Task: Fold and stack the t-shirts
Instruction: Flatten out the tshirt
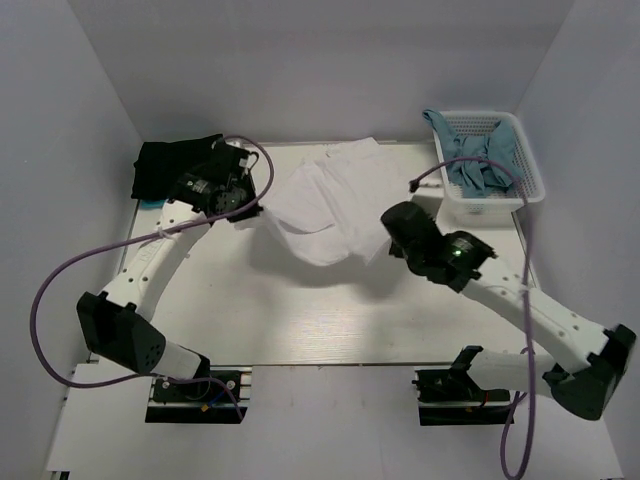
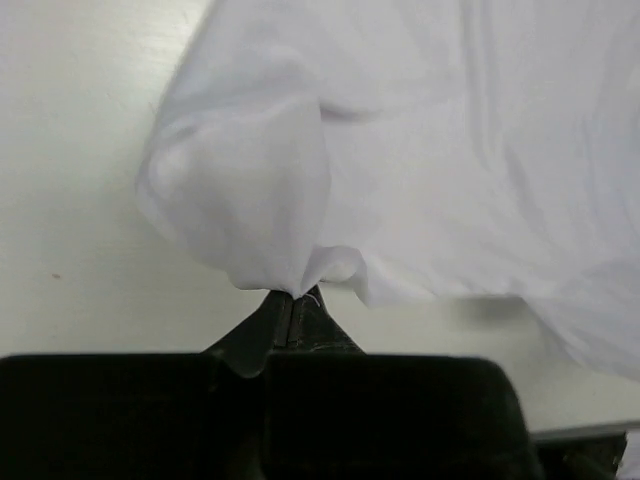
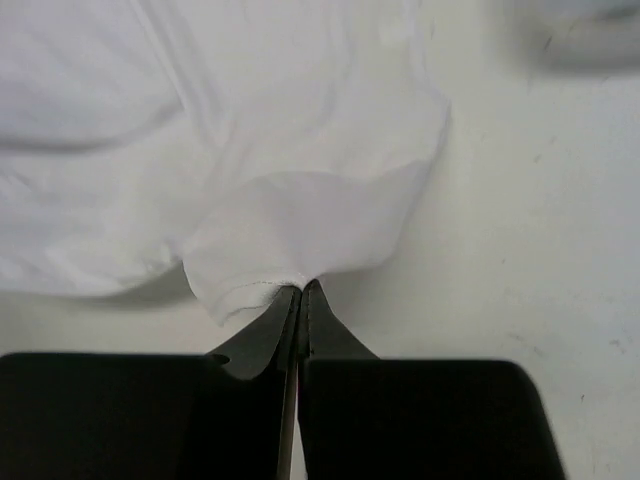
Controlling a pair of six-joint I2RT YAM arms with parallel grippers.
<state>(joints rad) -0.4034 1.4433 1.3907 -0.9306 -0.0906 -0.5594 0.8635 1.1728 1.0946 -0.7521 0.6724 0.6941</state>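
The white t-shirt [image 1: 325,205] hangs crumpled between both arms over the middle of the table. My left gripper [image 1: 240,212] is shut on its left edge; in the left wrist view the cloth [image 2: 400,150] bunches out of the pinched tips of that gripper [image 2: 292,297]. At the shirt's right edge my right gripper [image 1: 385,240] is shut on a hemmed fold of fabric [image 3: 300,220], which the right wrist view shows squeezed between the closed tips of that gripper [image 3: 302,288]. The black t-shirt [image 1: 172,165] lies folded at the table's back left corner, behind the left arm.
A white basket [image 1: 528,190] at the back right holds blue-grey cloths [image 1: 480,160]. White walls close in on the left, right and back. A purple cable [image 1: 60,290] loops out from the left arm, another from the right arm.
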